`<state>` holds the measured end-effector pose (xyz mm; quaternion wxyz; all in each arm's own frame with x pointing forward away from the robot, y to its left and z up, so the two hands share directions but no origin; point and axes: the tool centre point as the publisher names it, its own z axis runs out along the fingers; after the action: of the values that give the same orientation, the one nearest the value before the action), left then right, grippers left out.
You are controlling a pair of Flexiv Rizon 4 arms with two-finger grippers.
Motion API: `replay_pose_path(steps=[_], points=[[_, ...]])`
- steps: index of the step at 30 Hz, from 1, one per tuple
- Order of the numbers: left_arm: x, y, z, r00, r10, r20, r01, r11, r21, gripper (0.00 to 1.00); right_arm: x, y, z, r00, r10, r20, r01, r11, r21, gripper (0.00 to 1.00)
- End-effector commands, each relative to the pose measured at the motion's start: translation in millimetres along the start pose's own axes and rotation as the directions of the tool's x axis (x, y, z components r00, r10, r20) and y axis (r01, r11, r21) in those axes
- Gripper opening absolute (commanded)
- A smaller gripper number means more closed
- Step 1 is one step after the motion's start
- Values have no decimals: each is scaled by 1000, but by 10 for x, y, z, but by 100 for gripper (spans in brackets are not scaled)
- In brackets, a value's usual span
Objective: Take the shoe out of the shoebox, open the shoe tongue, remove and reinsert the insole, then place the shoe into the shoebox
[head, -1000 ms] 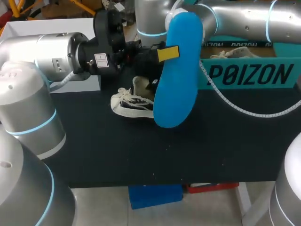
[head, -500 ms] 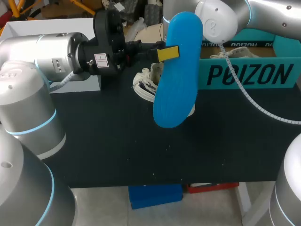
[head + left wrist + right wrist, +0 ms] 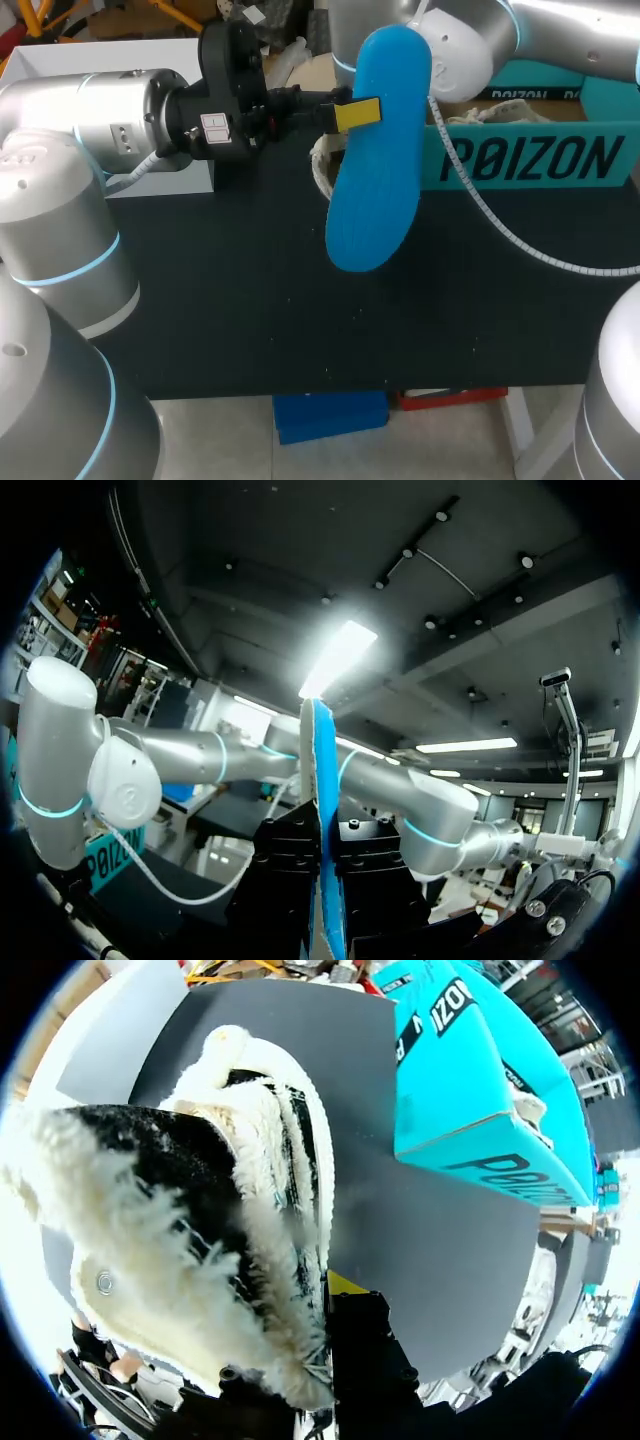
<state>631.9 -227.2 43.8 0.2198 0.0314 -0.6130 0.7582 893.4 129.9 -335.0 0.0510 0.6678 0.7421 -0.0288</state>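
table (image 3: 250, 330) | lettered shoebox (image 3: 530, 160) | left end effector (image 3: 352, 113): insole (image 3: 375, 200) | right end effector (image 3: 335, 1295): shoe (image 3: 200, 1210)

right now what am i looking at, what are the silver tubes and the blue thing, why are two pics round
The silver tubes are robot arms, a left arm and a right arm, at a black table. The square picture looks down from above and behind them; each round one comes from a camera on an arm's wrist. The left end effector, a two-fingered clamp, is shut on the blue thing, an insole, held above the table. The right end effector grips a fleecy black and white shoe, which fills its wrist picture. The teal shoebox stands at the table's far side, on the right.
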Motion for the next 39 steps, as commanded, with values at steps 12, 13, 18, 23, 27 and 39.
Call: replay_pose_path(steps=[12, 13, 18, 23, 27, 39], points=[[2, 12, 14, 1000, 1, 3, -1, 1000, 2, 0, 291, 3, 356, 956, 236, 176, -234, 972, -34, 0], [2, 12, 14, 1000, 1, 3, -1, 1000, 2, 0, 301, 0, 397, 956, 236, 173, -235, 972, -28, 0], [2, 12, 14, 1000, 1, 3, -1, 1000, 2, 0, 345, -25, 549, 950, 249, 189, -251, 968, -12, 0], [2, 12, 14, 1000, 1, 3, -1, 1000, 2, 0, 381, -74, 651, 946, 267, 184, -272, 962, 2, 0], [2, 12, 14, 1000, 1, 3, -1, 1000, 2, 0, 391, -122, 729, 949, 265, 173, -270, 963, 10, 0], [2, 12, 14, 1000, 1, 3, -1, 1000, 2, 0, 272, -230, 488, 960, 276, -47, -278, 960, -31, 100]])
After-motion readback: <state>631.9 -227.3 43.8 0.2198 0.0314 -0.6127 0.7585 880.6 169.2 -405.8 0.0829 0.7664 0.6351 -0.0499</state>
